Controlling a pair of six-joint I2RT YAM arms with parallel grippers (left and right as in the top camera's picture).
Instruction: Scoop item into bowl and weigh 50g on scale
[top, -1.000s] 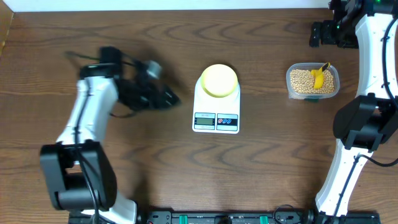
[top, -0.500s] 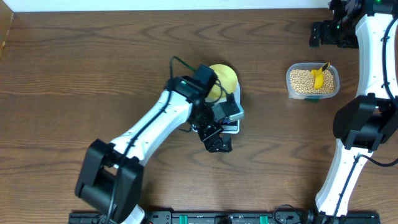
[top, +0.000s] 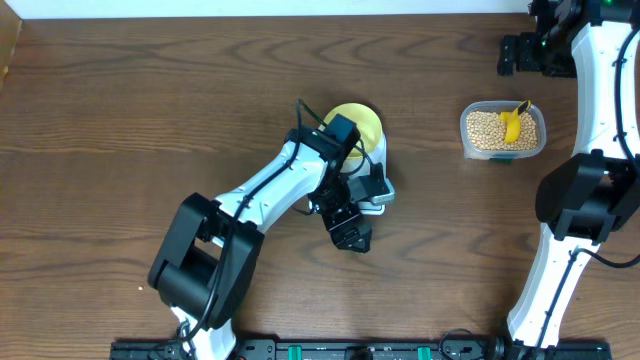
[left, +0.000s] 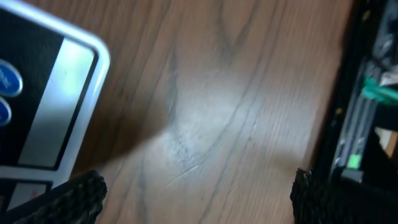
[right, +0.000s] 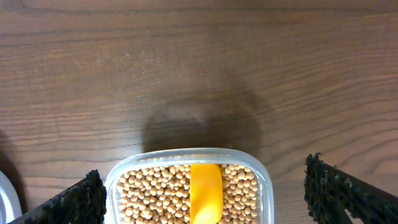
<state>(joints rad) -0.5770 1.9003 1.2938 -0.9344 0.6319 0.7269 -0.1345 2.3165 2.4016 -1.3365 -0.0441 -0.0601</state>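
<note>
My left hand (top: 350, 234) hangs over the brown wood-grain worktop (top: 120, 100) at the near edge of the flat white rectangular digital scale (top: 384, 168). Its fingers are spread wide and hold nothing. In its wrist view my left hand (left: 196, 202) shows only two dark fingertips (left: 81, 194) at the bottom corners, with bare wood between them. The scale's rounded corner (left: 59, 93) and two blue buttons are on the left.

My left forearm lies across the scale and hides its display and most of its top from overhead. On the scale's far half sits the small round pale-yellow bowl (top: 364, 122), partly covered by my wrist. I cannot tell what is in it.

Further right, well apart from the scale, stands the clear rounded-rectangular plastic tub (top: 467, 118). It is filled with tiny round tan beans (top: 484, 130), and a bright yellow scoop (top: 512, 126) lies in them.

My right hand (top: 520, 55) hovers beyond that tub near the far edge of the worktop. From its wrist my right hand (right: 211, 205) is open wide and grips nothing. Its fingertips (right: 78, 199) flank the tub's rim (right: 186, 153), the beans (right: 149, 190) and the scoop (right: 205, 186) below.
</note>
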